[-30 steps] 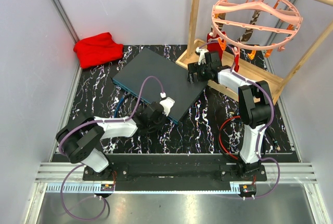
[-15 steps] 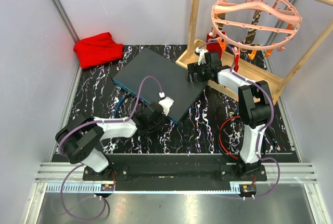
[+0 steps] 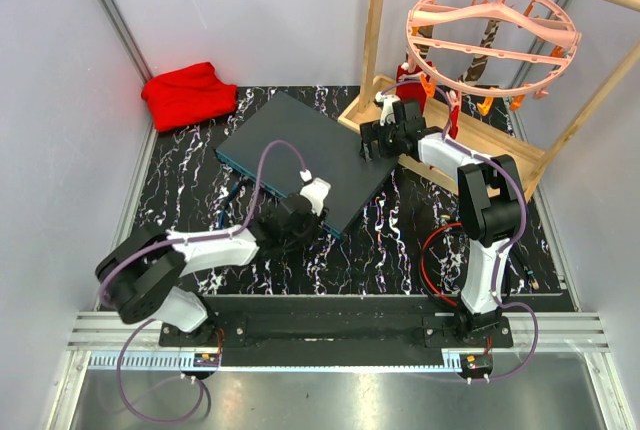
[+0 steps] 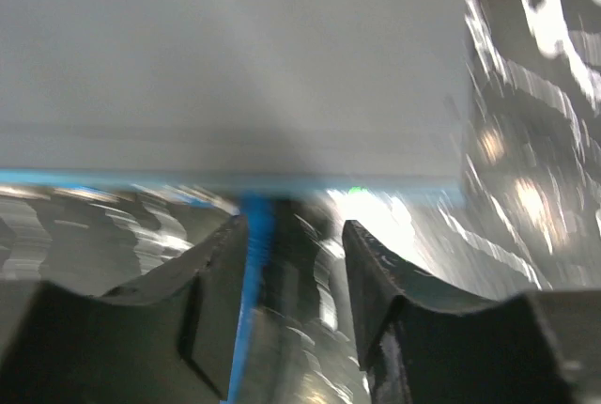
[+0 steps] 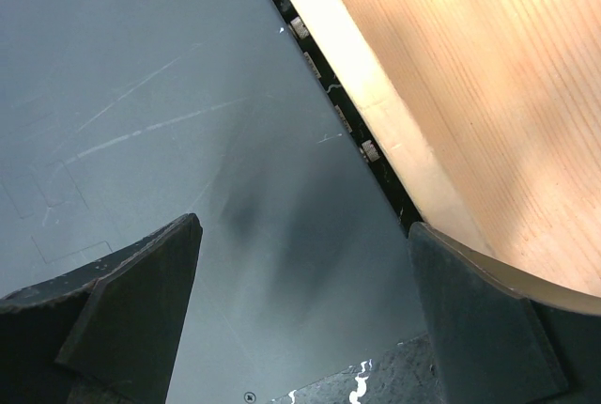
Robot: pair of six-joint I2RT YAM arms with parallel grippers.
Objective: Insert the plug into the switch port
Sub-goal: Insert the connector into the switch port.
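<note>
From above, the switch [image 3: 300, 150] is seen lying on the marbled table [image 3: 180, 180], its right corner just beside the wooden tray [image 3: 520, 155]. The left gripper [image 3: 290, 215] is set at its teal front edge, and the right gripper [image 3: 372, 142] over its right corner.

In the blurred left wrist view, the jaws are seen partly parted. A blue cable [image 4: 255, 263] runs between them to the teal edge, but contact cannot be told.

In the right wrist view, the fingers [image 5: 122, 301] are spread wide above the switch's lid, and nothing is gripped. A tiny mark [image 5: 249, 396] there cannot be read.
</note>
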